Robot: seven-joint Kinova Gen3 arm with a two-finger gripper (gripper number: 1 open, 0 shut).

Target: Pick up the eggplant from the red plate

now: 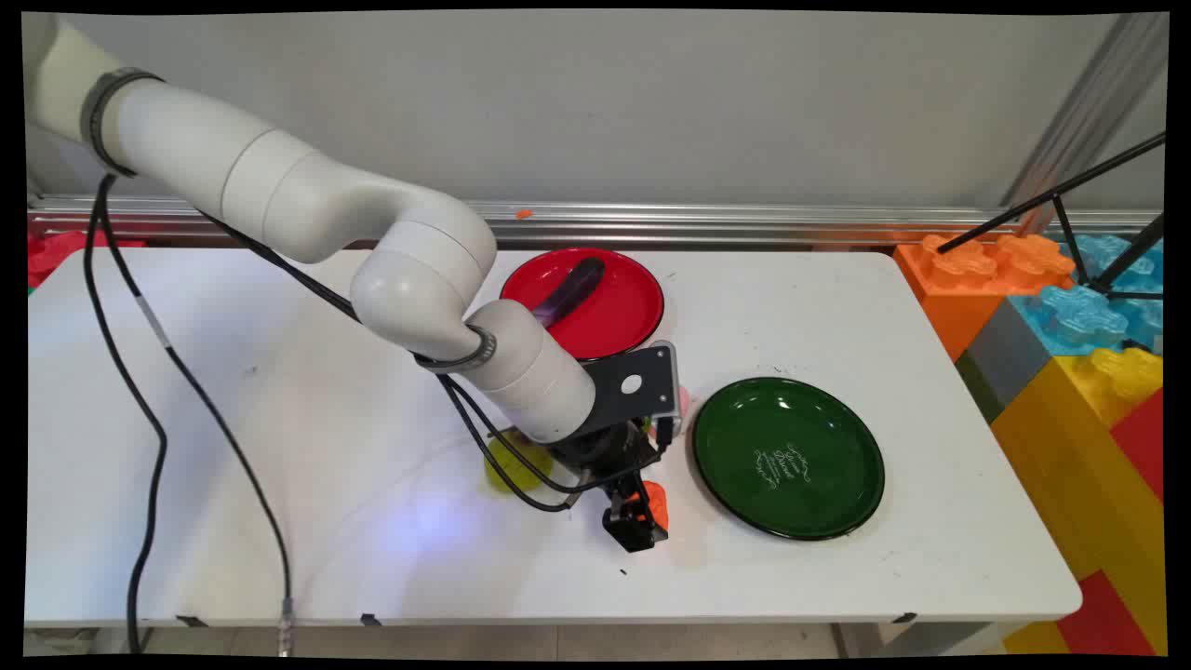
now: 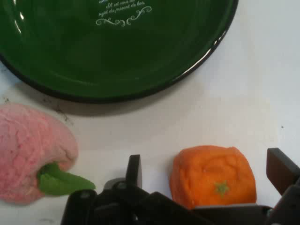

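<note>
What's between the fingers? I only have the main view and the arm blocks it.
Observer: An orange, stem end towards the camera. The fingers are open, with a gap on each side of it.
Operator: And the pink bit behind the bracket?
Observer: A pink fruit with a green stem, lying on the table beside the green plate, not on it.
Operator: Touching the orange?
Observer: No, bare table shows between them.
</note>
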